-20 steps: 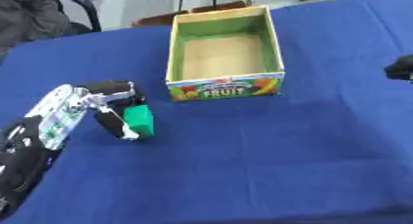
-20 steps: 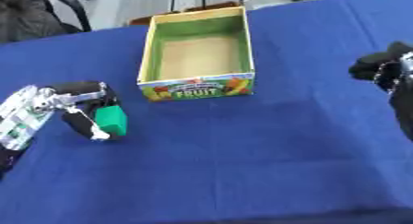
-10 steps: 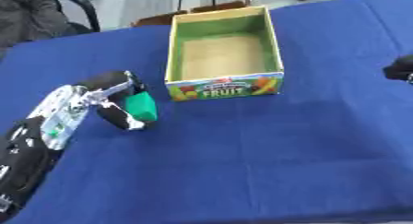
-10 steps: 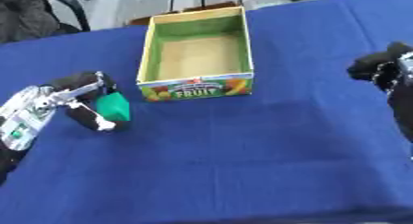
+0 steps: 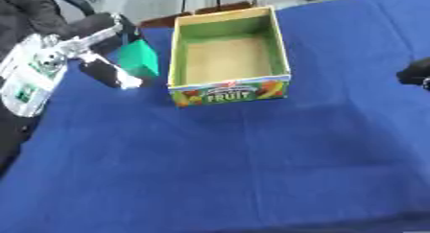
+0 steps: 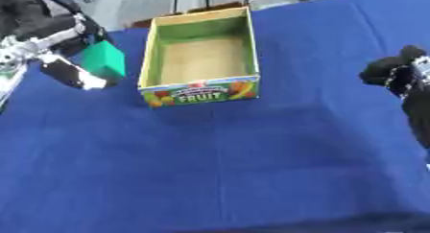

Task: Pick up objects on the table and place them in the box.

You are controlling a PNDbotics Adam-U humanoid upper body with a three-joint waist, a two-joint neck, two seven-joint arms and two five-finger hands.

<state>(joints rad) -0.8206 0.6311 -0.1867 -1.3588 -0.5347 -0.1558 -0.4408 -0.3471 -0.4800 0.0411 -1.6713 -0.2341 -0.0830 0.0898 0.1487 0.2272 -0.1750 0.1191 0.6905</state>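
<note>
- Blue cloth-covered table (image 5: 252,169), spread across nearly the whole view, askew.
- Open cardboard box (image 5: 225,59) with green inner walls, a tan floor and a "FRUIT" label on the near face, standing on the far half of the cloth; nothing visible inside.
- Black and silver left hand (image 5: 99,51), in from the left edge, raised just beside the box's left wall.
- Curled round a small green block (image 5: 138,59), one dark finger over its top, a white-tipped one below and to its left.
- Plain solid green, boxy, tilted, its flat face turned toward the camera.
- Off the cloth, level with the box's left rim, close beside it but outside it.
- Black right hand (image 6: 393,73), at the right edge, well apart from the box, fingers bunched inward, holding nothing.
</note>
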